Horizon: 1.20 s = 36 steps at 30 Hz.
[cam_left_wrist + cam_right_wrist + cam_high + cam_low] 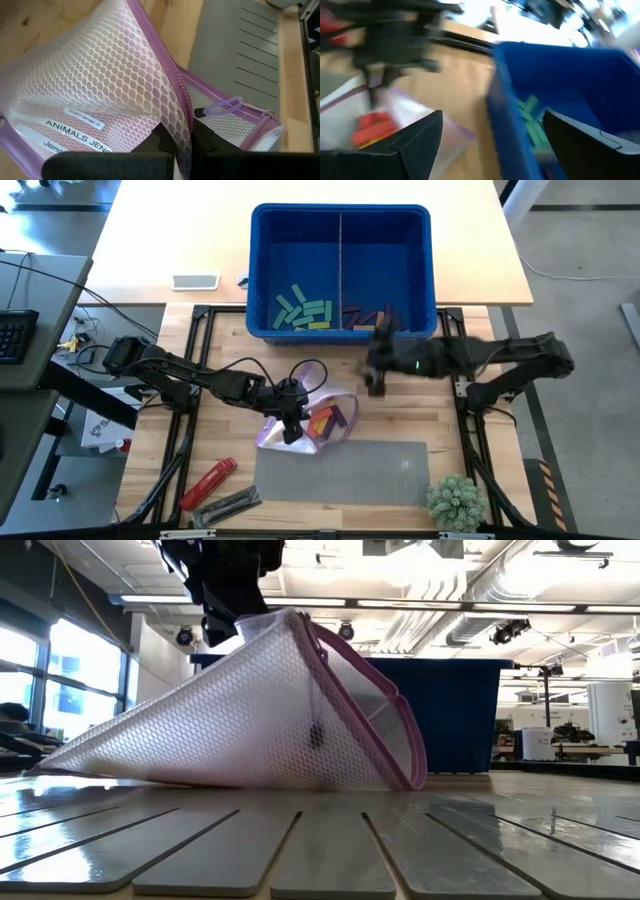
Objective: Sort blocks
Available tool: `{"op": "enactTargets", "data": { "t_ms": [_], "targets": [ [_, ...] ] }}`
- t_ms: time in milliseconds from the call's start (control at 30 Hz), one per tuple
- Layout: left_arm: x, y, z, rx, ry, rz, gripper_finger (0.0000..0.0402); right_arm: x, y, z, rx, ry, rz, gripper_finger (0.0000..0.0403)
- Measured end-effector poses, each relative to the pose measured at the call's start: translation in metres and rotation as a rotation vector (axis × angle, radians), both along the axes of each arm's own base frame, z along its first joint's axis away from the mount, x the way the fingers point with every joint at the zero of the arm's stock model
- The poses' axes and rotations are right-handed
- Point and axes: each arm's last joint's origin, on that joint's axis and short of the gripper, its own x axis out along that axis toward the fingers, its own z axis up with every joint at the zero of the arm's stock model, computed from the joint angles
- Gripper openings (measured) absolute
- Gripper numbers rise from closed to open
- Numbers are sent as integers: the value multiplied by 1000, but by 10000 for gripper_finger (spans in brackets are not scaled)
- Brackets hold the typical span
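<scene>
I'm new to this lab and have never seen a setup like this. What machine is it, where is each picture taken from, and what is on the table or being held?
This is a robot with two dark arms working at a wooden table. One picture looks straight down from above, one looks level across the tabletop, and two come from cameras on the arms' wrists.

The left gripper is shut on a white mesh pouch with purple zip edging, lifting one side so it stands like a tent. Red and orange blocks show inside it. The right gripper is open and empty, near the blue plastic bin. The bin has a divider: green and yellow blocks lie on one side, darker blocks on the other.

Also there: a grey slatted mat, a red cylindrical tool and a small green plant.
</scene>
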Motion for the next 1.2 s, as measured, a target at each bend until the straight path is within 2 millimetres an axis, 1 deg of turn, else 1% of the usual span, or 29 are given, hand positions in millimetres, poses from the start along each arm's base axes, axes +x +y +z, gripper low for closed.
{"op": "enactTargets", "data": {
  "t_ms": [67, 167, 267, 333, 400, 500, 567, 633, 700, 767, 900, 967, 1033, 1200],
  "targets": [
    [0, 0, 0, 20, -1, -5, 0, -6, -22, 4, 63, -38, -129, 330],
    [0, 0, 0, 28, -2, -10, 0, -10, -59, 5, 143, -101, -349, 330],
    [0, 0, 0, 29, -2, -9, 0, -6, -97, 2, 239, -200, -528, 330],
    [0, 0, 0, 28, -1, -6, 0, 0, -122, -7, 306, -212, -581, 330],
    [0, 0, 0, 24, -1, -3, 0, 4, -148, -16, 360, -183, -648, 330],
    [0, 1, 0, 25, 5, -3, 0, 3, -188, -29, 436, -132, -757, 330],
    [-1, 1, -1, 26, 10, -3, 0, 1, -211, -40, 486, -97, -776, 330],
    [-1, 1, -1, 27, 11, -2, 0, -2, -227, -50, 533, -66, -752, 330],
    [-1, 2, -1, 27, 11, 1, 0, -4, -236, -53, 558, -51, -718, 330],
    [0, 3, -1, 19, 12, 11, 0, -6, -239, -54, 544, -35, -694, 330],
    [0, 6, -1, 0, 12, 39, 0, -6, -232, -46, 461, -13, -619, 330],
    [0, 7, -1, -1, 13, 43, 0, -7, -227, -40, 454, -26, -603, 330],
    [0, 8, -1, -1, 13, 45, 0, -8, -227, -39, 475, -44, -620, 329],
    [0, 8, -1, 2, 13, 47, 0, -12, -235, -41, 524, -79, -686, 329]
  ]
}}
